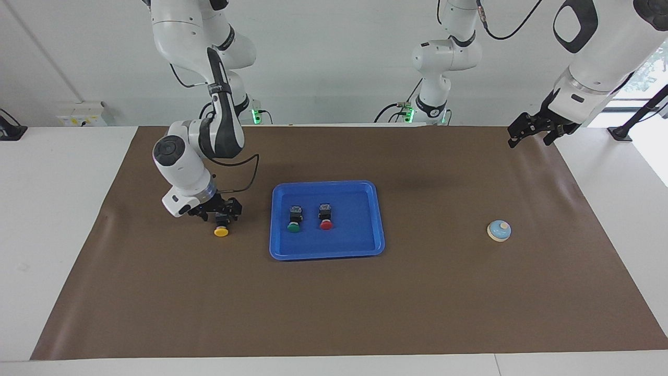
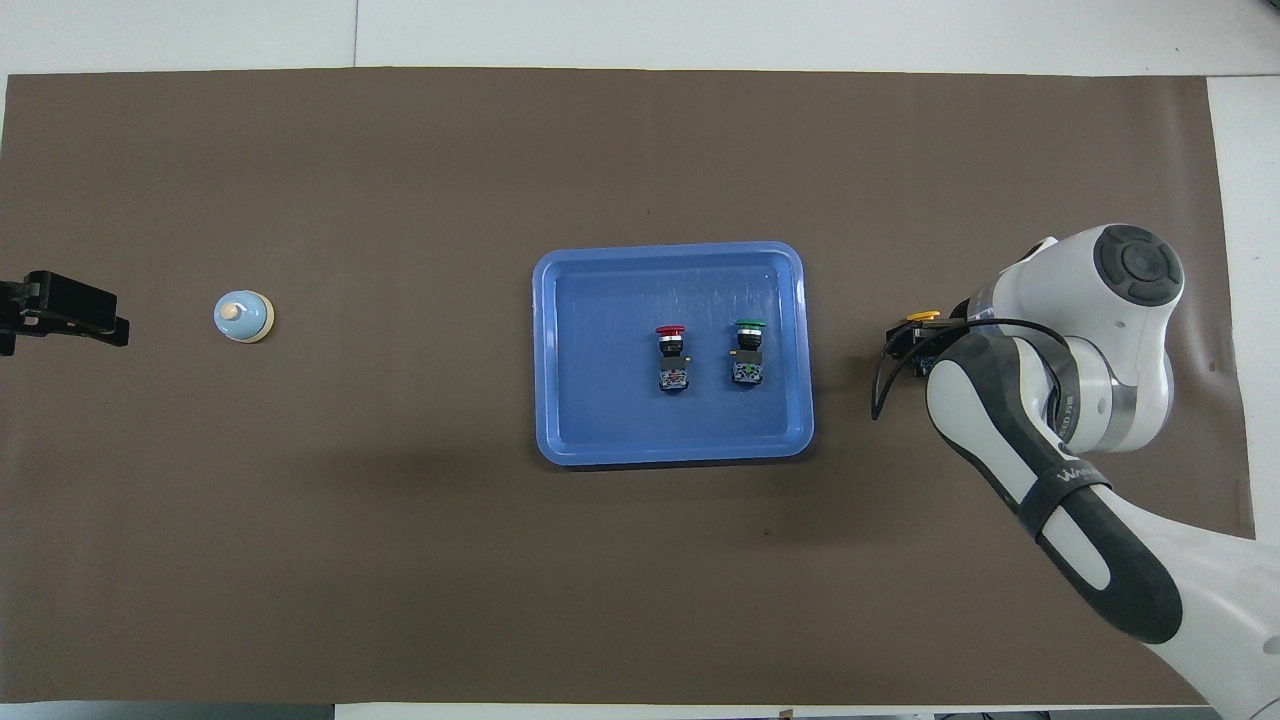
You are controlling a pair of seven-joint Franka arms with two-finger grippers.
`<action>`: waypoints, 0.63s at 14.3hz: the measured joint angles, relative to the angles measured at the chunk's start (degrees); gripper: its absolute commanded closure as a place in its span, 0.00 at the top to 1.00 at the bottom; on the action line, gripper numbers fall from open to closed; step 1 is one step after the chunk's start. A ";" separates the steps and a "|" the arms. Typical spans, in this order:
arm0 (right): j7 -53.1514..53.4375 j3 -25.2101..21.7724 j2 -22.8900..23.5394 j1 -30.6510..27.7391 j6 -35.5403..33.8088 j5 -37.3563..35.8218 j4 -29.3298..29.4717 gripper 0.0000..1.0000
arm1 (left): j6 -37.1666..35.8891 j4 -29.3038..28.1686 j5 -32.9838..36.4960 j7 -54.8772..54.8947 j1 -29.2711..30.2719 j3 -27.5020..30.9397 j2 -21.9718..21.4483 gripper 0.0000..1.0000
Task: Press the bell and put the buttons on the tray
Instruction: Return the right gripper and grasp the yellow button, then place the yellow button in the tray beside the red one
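Facing view: the right gripper (image 1: 221, 211) is low over the yellow button (image 1: 221, 228), which lies on the brown mat (image 1: 334, 303) just beside the tray (image 1: 275, 230), toward the right arm's end of the table. Its fingers stand apart on either side of the button's black body; whether they touch it cannot be told. This posture suits a pick from above, with the cap left clear of the fingers.

The green button (image 1: 294, 219) and red button (image 1: 325, 216) lie side by side inside the tray, caps pointing away from the robots. Judged from this, two of three placements are done and the yellow one remains.

The bell (image 1: 499, 230) stands on the mat well apart from the tray, toward the left arm's end. The left gripper (image 1: 532, 130) waits, raised above the middle of the mat's edge at that end, fingers apart and empty. Whether the bell has been pressed cannot be told.

Overhead view: the right arm hides most of the yellow button; only the edge of its cap shows.
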 measured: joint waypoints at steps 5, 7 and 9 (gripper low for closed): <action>-0.02 0.04 -0.06 0.59 1.81 0.00 -1.53 0.00 | 0.00 0.00 0.00 0.00 0.00 0.00 0.00 1.00; -0.03 0.07 -0.24 0.83 1.88 0.00 -1.44 0.00 | 0.00 0.00 0.00 0.00 0.00 0.00 0.00 1.00; -0.03 0.15 -0.68 1.25 1.35 0.00 -0.47 0.00 | 0.00 0.00 0.00 0.00 0.00 0.00 0.00 1.00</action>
